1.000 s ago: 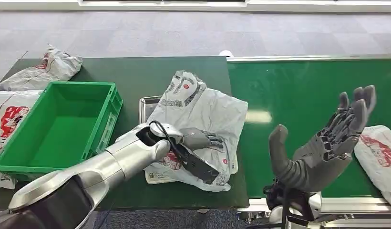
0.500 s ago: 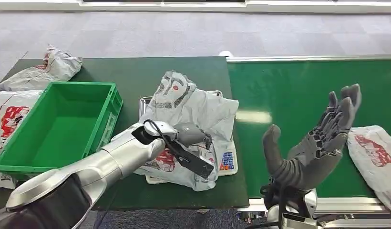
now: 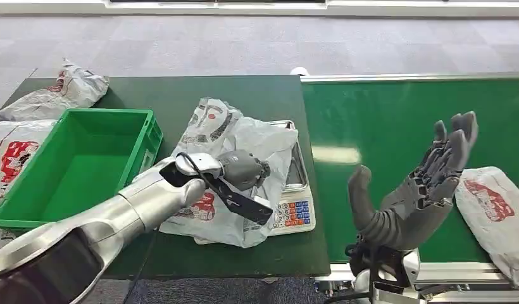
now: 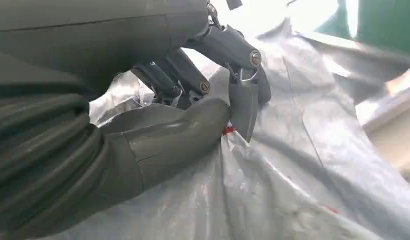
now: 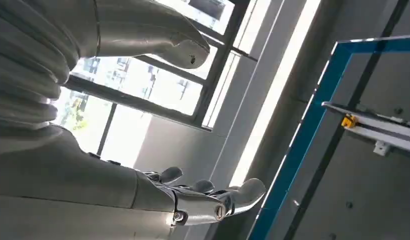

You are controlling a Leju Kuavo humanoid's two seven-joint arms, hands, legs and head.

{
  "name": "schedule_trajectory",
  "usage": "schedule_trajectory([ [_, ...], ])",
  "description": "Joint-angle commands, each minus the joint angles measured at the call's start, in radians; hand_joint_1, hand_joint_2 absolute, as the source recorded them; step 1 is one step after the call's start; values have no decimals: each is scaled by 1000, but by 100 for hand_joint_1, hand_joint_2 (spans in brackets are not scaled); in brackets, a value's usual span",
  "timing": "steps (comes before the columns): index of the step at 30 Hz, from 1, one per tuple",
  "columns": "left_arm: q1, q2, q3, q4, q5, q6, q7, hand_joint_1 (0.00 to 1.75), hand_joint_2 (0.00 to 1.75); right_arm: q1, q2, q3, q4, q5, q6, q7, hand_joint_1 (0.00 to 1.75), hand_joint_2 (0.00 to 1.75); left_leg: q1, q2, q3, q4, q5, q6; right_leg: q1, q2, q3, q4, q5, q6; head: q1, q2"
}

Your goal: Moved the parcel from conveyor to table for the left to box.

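**Left hand dragging the parcel off the scale toward the green box**

Head view: the left hand [image 3: 243, 170] is gripping the grey parcel [image 3: 244, 142], its fingers bunched into the crumpled plastic. The parcel is lying on the dark green tabletop [image 3: 181, 95], draped over the left part of a metal scale [image 3: 295, 190], just beside the green box [image 3: 80, 164]. Compared with a second ago, the parcel is sitting further left, and the scale's tray and keypad, then mostly covered, are now showing. The right hand [image 3: 421, 190] is hovering over the green conveyor [image 3: 402, 120], palm up, fingers spread, holding nothing; it is sitting slightly further left than before. Another parcel [image 3: 494, 215] is lying on the conveyor at the right edge.

Left wrist view: thumb and fingers [image 4: 243, 107] are pinching a fold of the parcel's plastic.

Right wrist view: the right hand's fingers [image 5: 208, 200] are stretching apart against a window.
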Motion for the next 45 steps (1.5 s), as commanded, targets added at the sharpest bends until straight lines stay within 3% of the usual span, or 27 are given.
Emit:
schedule_trajectory([
  [1, 98, 220, 218, -364, 40, -8, 23, 175, 175, 43, -15, -60, -40, 26, -2, 0, 0, 175, -1, 3, 1, -2, 0, 0, -1, 2, -1, -1, 1, 0, 0, 0],
  [4, 101, 230, 208, -375, 17, -30, 19, 168, 175, 57, -29, -67, -49, 26, -2, -4, 0, 175, -1, 3, 0, -3, 1, 1, -1, 1, -1, -2, 1, 0, 0, 0],
  [5, 105, 227, 210, -379, 5, -16, 17, 28, 175, 61, -32, -69, -51, 30, -2, -3, 0, 175, -1, 2, 0, -2, 0, 1, -1, 1, -2, -1, 0, 0, 0, 0],
  [6, 112, 220, 209, -379, -21, -5, 20, 0, 175, 69, -33, -72, -55, 32, -2, -6, 0, 175, -1, 2, -1, -2, 1, 1, 0, 1, -2, -1, 1, 0, 0, 0],
  [7, 111, 218, 207, -379, -28, -6, 24, 0, 175, 70, -34, -73, -56, 31, -2, -6, 0, 175, -1, 1, -1, -2, 0, 1, 0, 0, -2, -1, 0, 0, 0, 0],
  [8, 113, 213, 204, -380, -35, 0, 26, 0, 0, 74, -31, -77, -57, 33, -2, -9, 0, 175, 0, 1, -1, -1, 0, 1, -1, 0, -2, 0, 0, 0, 0, 0],
  [15, 130, 167, 203, -290, -75, 3, 50, 0, 0, 76, -38, -79, -59, 40, -2, -7, 0, 175, -1, 0, -1, -1, 1, 1, -2, 0, -1, 0, 0, 0, 0, 0],
  [16, 128, 163, 199, -278, -76, -1, 46, 0, 175, 70, -42, -78, -55, 36, -2, -7, 0, 175, -1, 0, -1, -2, 1, 1, -2, 0, -1, -1, 1, 0, 0, 0],
  [17, 124, 164, 197, -273, -80, 3, 37, 175, 175, 67, -45, -78, -53, 34, -2, -8, 0, 175, -1, 1, -1, -2, 1, 1, -1, 0, -1, -1, 0, 0, 0, 0],
  [21, 111, 163, 202, -262, -76, -25, 34, 175, 175, 60, -49, -76, -50, 24, -2, -11, 0, 175, -2, 0, -2, -2, 1, 1, -1, -2, -2, -1, 1, 0, 0, 0],
  [22, 109, 161, 199, -262, -83, -24, 39, 77, 175, 60, -48, -74, -49, 25, -2, -10, 0, 175, -1, 0, -2, -1, 1, 1, -1, -1, -2, -1, 1, 0, 0, 0],
  [23, 109, 161, 199, -262, -83, -24, 39, 0, 175, 60, -48, -74, -49, 25, -2, -10, 0, 175, -1, 0, -1, -1, 1, 1, -1, -1, -2, 0, 0, 0, 0, 0],
  [25, 119, 159, 190, -252, -95, -23, 46, 0, 175, 60, -48, -70, -51, 25, -2, -9, 0, 175, -1, 0, -1, -1, 1, 1, -1, -1, -2, -1, 1, 0, 0, 0],
  [26, 120, 155, 186, -238, -102, -19, 47, 0, 0, 61, -48, -69, -52, 25, -2, -8, 0, 175, -1, 0, -1, -1, 1, 1, -1, -1, -2, 0, 0, 0, 0, 0],
  [33, 134, 92, 157, 6, -151, -5, 62, 0, 0, 63, -47, -56, -57, 37, -2, 9, 0, 175, -2, 0, 0, -3, 2, 1, -2, -1, -1, -2, 1, 0, 0, 0],
  [34, 134, 77, 160, 55, -146, -17, 68, 0, 175, 66, -48, -51, -59, 41, -2, 15, 0, 175, -2, 0, 0, -2, 1, 1, -1, -1, -1, -1, 1, 0, 0, 0],
  [35, 137, 66, 159, 102, -149, 4, 53, 9, 175, 69, -46, -50, -60, 43, -2, 16, 0, 175, -2, 0, 0, -2, 1, 1, -1, -1, -1, -1, 0, 0, 0, 0],
  [37, 145, 44, 154, 174, -166, 21, 68, 0, 175, 64, -49, -42, -58, 46, -2, 22, 0, 175, -2, 0, 0, -2, 1, 1, -1, -1, 0, -2, 1, 0, 0, 0],
  [44, 142, 36, 151, 189, -174, 35, 63, 0, 175, 61, -50, -42, -57, 45, -2, 24, 0, 175, -1, -1, 1, -1, 1, 1, -1, -1, 1, 0, 0, 0, 0, 0],
  [45, 144, 34, 153, 193, -174, 28, 76, 0, 0, 61, -51, -40, -55, 46, -2, 25, 0, 175, -1, -2, 1, -1, 1, 1, -1, -1, 2, 0, 0, 0, 0, 0],
])
